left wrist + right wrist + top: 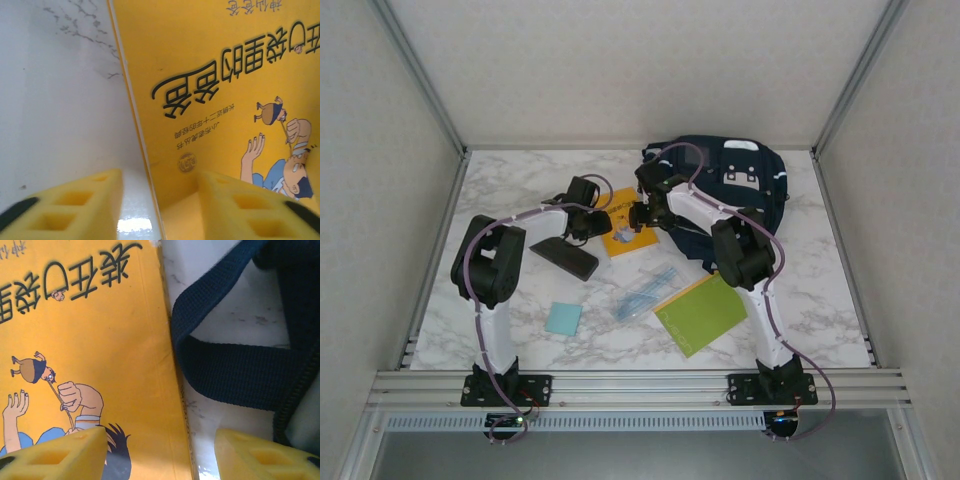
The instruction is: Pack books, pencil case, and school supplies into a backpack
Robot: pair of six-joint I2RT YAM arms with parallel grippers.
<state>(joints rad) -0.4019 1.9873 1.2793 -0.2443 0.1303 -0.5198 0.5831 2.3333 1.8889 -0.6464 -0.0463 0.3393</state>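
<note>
Status: orange-yellow book [620, 240] is laid flat on the table [510, 190], just left of the backpack [740, 180]. Left jaws are seen part open, straddling its left edge. Right jaws are seen open across its right edge and a strap [225, 370]. Nothing looks gripped, though pad contact can't be told.

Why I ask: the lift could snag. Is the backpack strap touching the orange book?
Touching. Right wrist view: strap lies against the orange book's edge, no table between.
</note>
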